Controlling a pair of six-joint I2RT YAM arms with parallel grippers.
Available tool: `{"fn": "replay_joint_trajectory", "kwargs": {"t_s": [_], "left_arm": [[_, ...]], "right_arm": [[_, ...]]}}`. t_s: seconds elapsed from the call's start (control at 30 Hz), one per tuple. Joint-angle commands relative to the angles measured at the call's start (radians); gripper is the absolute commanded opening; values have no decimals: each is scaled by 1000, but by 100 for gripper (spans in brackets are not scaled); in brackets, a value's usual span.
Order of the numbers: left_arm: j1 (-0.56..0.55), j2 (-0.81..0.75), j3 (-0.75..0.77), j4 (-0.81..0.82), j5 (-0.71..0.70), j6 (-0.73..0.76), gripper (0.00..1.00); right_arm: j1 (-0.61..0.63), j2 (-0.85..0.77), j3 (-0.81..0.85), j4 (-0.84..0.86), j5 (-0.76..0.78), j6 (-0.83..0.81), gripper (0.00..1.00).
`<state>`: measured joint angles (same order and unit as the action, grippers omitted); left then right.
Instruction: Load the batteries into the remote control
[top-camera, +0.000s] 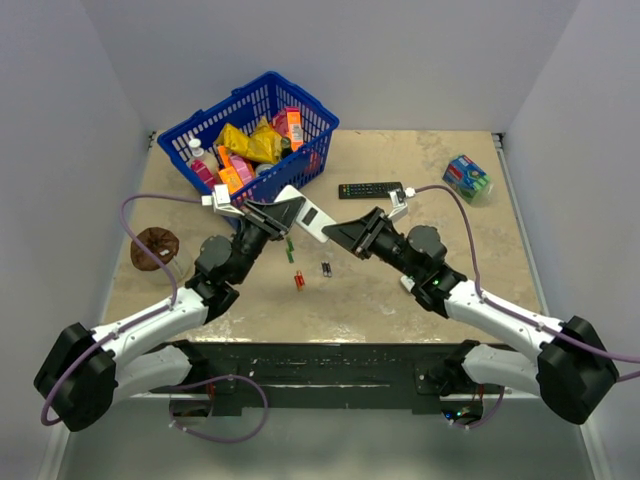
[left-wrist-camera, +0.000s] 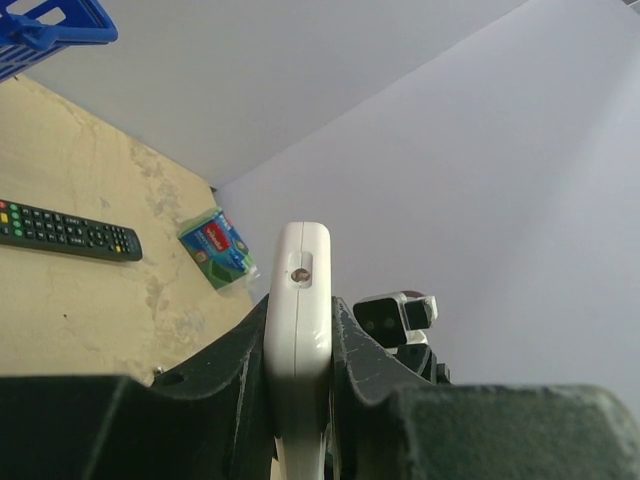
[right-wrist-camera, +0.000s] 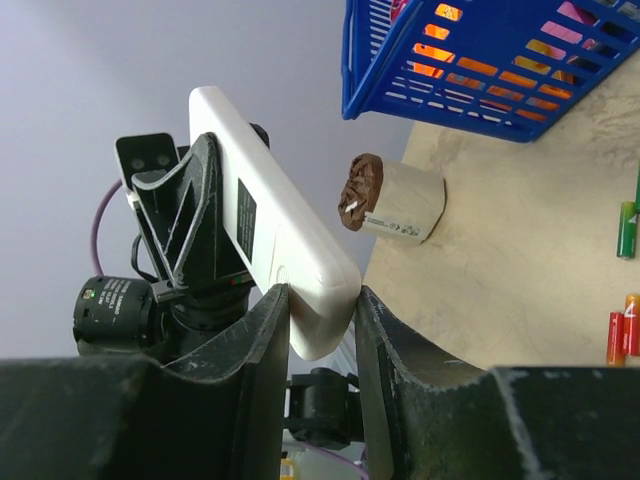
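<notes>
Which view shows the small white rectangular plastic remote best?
The right wrist view: the small white rectangular remote shows its broad labelled side, clamped in the left gripper, its end between the fingers of the right gripper. The left wrist view gives only its narrow edge; the top view shows it small between both grippers.

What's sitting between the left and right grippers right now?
The remote control, lifted off the table, spans from the left gripper to the right gripper; the top view shows it best.

Top view overlooks the beige counter (top-camera: 380, 300) from the near edge; close wrist views face each other, sharing the white rectangular remote (left-wrist-camera: 298, 300).
</notes>
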<state>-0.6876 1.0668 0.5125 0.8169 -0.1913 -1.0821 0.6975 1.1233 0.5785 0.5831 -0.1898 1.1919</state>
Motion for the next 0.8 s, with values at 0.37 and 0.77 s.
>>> {"fn": "replay_joint_trajectory", "kwargs": {"t_s": [0.37,0.77], "left_arm": [[37,-87,9,108,-65,-118,0],[71,-110,43,-39,-13,-98,0]], "right_arm": [[-13,-102,-92,-20,41,-23,8],[-12,-131,149,-322,-9,-494,54]]}}
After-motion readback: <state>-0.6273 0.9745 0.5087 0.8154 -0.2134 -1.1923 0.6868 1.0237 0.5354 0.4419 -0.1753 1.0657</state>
